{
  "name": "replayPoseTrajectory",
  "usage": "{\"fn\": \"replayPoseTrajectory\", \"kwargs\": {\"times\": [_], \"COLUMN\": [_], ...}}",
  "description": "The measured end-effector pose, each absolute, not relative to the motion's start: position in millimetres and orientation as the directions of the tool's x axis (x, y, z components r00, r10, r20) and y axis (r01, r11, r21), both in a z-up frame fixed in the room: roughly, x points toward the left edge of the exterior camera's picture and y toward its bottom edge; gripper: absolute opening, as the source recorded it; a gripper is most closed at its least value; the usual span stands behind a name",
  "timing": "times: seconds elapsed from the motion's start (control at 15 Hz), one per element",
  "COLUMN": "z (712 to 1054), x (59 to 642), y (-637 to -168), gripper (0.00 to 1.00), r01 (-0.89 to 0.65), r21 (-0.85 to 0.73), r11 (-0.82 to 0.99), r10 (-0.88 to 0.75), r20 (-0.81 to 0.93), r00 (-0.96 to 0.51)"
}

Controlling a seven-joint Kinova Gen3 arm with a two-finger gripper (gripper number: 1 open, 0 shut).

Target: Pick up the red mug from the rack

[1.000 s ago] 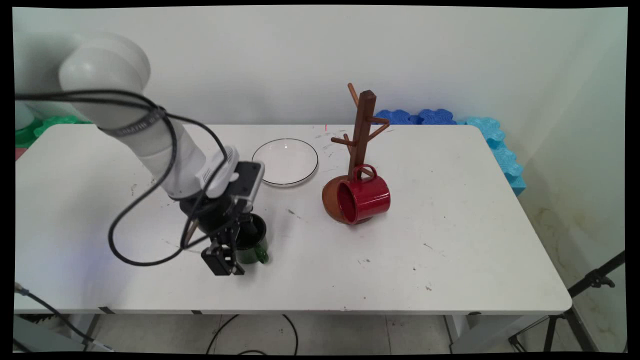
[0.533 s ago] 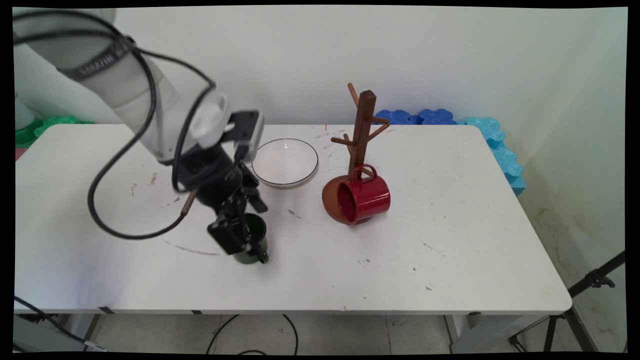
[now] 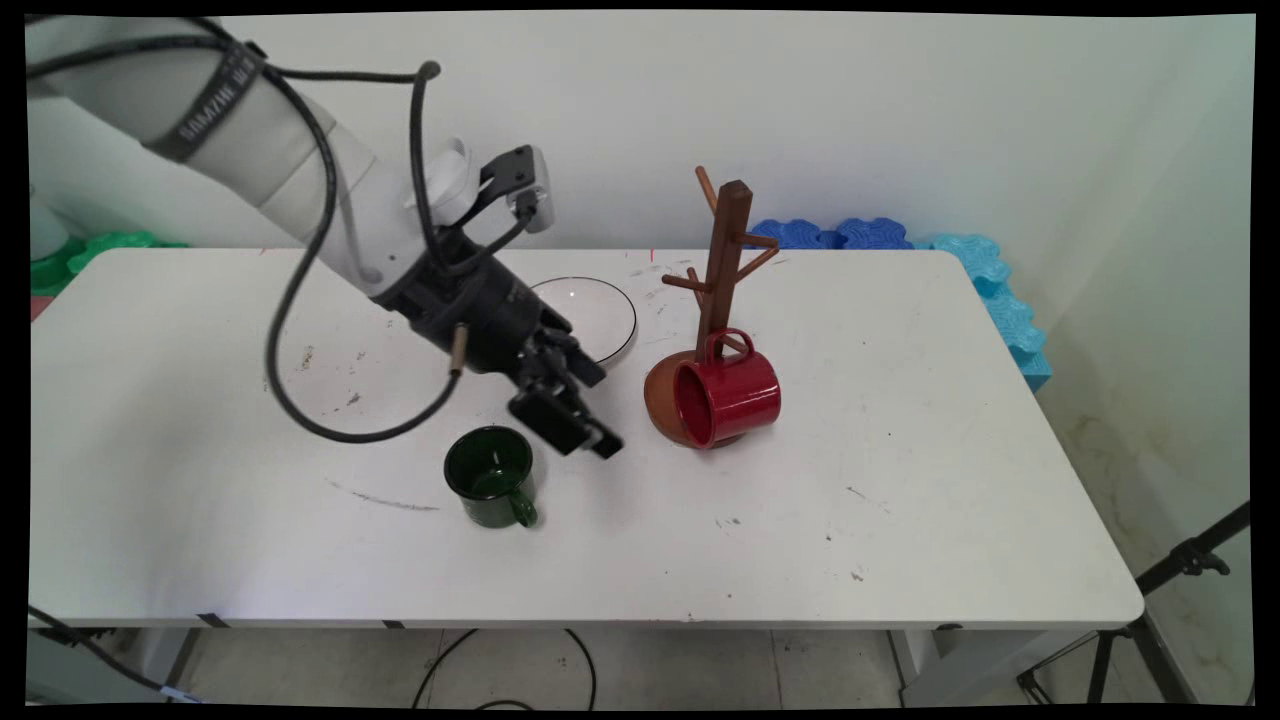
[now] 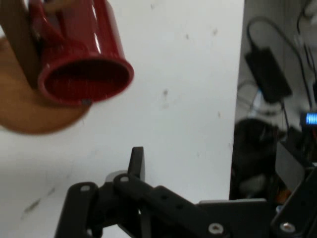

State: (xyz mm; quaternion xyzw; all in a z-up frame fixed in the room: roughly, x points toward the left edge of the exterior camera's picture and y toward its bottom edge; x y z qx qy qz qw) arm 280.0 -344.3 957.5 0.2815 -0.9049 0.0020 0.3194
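White tabletop (image 3: 900, 450): carries every thing here; scuffed with dark marks, with bare stretches at the right and along the near edge.
White arm (image 3: 300, 170): comes in from the upper left and slopes down and to the right across the tabletop, black cables looping off it. Its wrist is tilted, so the hand points aslant toward the right, not straight down.
Brown mug tree (image 3: 725, 260): stands upright on a round base right of centre, pegs sticking out at several heights. In the hand view its base (image 4: 20, 114) shows at the upper left.
Plate (image 3: 605, 315): a dark-rimmed white one, lying flat behind the hand; the arm covers its left part.
Red mug (image 3: 730, 395): hangs by its handle from a low peg of the mug tree. Its long axis lies roughly level and its mouth faces left and toward the near side, which is toward the hand. The hand view looks almost into that mouth (image 4: 81, 54), at the upper left.
Green mug (image 3: 490, 485): stands upright on the tabletop, mouth up, handle turned toward the near right. It is just below and left of the hand in the main view, apart from it.
Gripper (image 3: 575, 425): hangs above the tabletop between the two mugs, nearer the green one and aimed at the red one.
Jaws: neither mug is in them; they stand wide open.
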Motion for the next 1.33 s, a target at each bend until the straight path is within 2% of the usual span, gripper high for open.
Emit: {"fn": "replayPoseTrajectory", "kwargs": {"times": [0.8,1.33], "z": [889,843], "x": [279,279], "y": [-339,-333], "gripper": [1.00,1.00], "r01": [-0.580,-0.615], "r21": [0.250,0.314], "r11": [0.775,0.723], "r10": [-0.520,-0.538], "r20": [0.774,0.815], "r00": [-0.361,-0.215]}}
